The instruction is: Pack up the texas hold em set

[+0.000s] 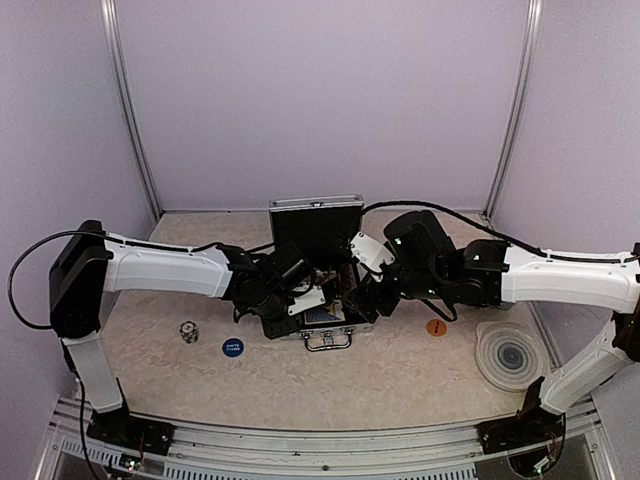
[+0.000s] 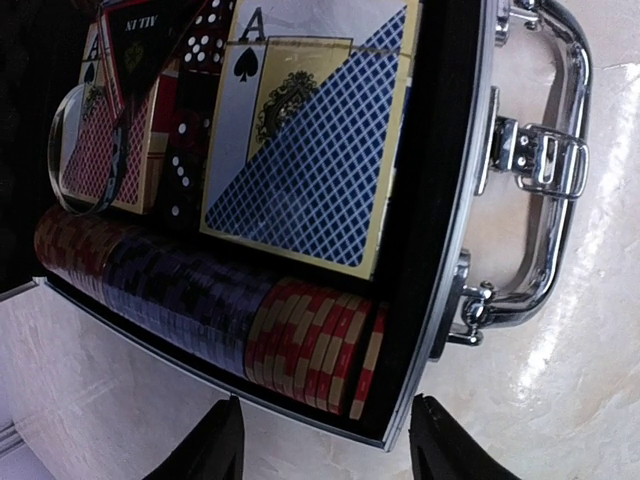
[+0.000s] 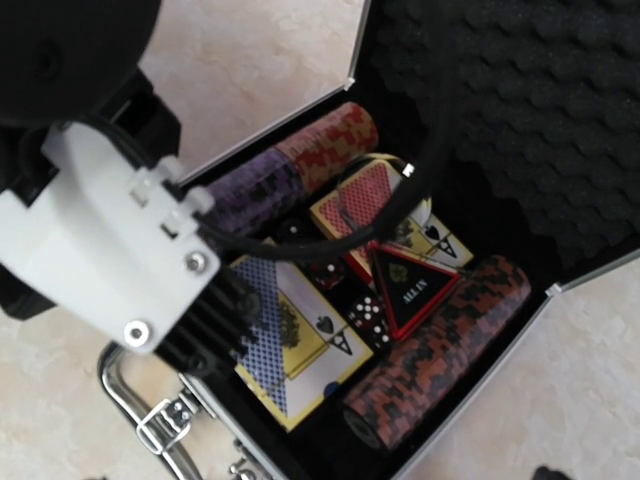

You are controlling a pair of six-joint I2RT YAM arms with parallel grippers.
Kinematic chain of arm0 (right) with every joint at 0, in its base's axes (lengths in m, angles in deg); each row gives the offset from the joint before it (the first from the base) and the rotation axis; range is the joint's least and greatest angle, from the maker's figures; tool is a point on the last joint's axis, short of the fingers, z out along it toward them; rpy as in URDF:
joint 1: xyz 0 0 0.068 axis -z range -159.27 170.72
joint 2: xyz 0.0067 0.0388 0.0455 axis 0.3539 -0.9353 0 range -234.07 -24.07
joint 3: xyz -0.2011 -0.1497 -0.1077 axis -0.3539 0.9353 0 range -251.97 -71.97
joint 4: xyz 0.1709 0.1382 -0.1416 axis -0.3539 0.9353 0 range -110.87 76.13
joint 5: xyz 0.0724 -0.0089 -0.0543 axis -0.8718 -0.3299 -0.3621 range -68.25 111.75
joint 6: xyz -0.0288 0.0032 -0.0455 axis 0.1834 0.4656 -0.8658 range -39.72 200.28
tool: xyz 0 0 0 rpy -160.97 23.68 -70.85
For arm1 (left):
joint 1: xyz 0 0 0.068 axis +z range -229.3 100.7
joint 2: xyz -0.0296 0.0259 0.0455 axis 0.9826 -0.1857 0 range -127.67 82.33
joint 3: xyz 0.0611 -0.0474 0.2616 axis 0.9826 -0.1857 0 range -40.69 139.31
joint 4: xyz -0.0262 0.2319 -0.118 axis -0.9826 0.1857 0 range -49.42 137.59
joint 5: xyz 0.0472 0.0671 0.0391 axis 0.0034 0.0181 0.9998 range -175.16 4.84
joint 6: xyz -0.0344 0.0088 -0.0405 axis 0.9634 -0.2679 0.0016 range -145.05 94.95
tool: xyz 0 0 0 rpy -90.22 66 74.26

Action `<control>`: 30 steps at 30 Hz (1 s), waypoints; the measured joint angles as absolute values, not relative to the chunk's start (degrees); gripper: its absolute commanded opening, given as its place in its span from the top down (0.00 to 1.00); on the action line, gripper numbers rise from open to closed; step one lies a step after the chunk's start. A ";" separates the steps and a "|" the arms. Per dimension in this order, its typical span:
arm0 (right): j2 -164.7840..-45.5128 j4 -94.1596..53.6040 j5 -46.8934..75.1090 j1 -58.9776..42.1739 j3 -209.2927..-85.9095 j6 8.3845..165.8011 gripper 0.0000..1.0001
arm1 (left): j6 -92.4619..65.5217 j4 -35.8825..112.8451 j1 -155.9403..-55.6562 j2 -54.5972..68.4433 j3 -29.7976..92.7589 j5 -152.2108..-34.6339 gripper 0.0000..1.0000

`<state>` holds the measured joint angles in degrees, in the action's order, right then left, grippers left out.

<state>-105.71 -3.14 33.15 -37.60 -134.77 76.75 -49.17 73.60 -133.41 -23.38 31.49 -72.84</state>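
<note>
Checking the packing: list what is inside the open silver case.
Two chip rows, a blue deck, a red deck, dice and a black triangle lie in the case. Anything under the decks is covered.

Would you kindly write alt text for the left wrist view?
An open silver case holds a blue card deck, dice and a row of red and dark chips; the left gripper, open and empty, hangs beside its edge.

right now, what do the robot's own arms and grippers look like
Both arms: white shells, black joints. The left arm trails a looped black cable by its shoulder; a longer black cable arcs over the right arm. The left gripper has black fingers.
</note>
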 measured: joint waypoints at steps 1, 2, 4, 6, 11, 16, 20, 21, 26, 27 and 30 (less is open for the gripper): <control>-105.71 -3.14 33.15 -37.60 -134.77 76.75 0.09 | -49.02 73.64 -133.41 -23.38 31.49 -72.12 0.43; -105.71 -3.14 33.13 -37.60 -134.77 76.75 0.09 | -48.82 73.64 -133.41 -23.38 31.49 -71.31 0.42; -105.71 -3.14 33.13 -37.60 -134.77 76.75 0.09 | -48.51 73.62 -133.38 -23.27 31.49 -70.05 0.40; -105.71 -3.14 33.10 -37.60 -134.77 76.75 0.09 | -48.21 73.60 -133.38 -22.99 31.49 -69.35 0.36; -105.71 -3.14 33.13 -37.60 -134.77 76.75 0.09 | -47.18 72.88 -133.38 -19.25 31.47 -68.28 0.30; -106.37 -3.14 33.10 -37.60 -134.77 76.75 0.09 | -45.69 70.43 -133.01 -15.38 31.47 -66.11 0.31; -107.20 -3.14 32.21 -37.60 -134.79 76.70 0.14 | -44.51 70.02 -132.60 -15.14 31.47 -65.74 0.30; -107.53 -3.09 31.55 -37.60 -134.88 76.66 0.17 | -43.95 69.99 -132.38 -15.14 31.47 -65.33 0.29; -111.62 -3.16 26.00 -37.60 -136.63 76.62 0.45 | -37.89 71.09 -128.03 -15.12 32.98 -63.66 0.17; -113.54 -3.22 24.43 -37.60 -137.70 76.75 0.55 | -36.16 71.11 -126.11 -14.99 33.44 -63.60 0.09; -119.00 -3.62 21.13 -37.60 -140.72 76.31 0.79 | -30.85 70.89 -119.50 -12.63 33.29 -64.43 0.01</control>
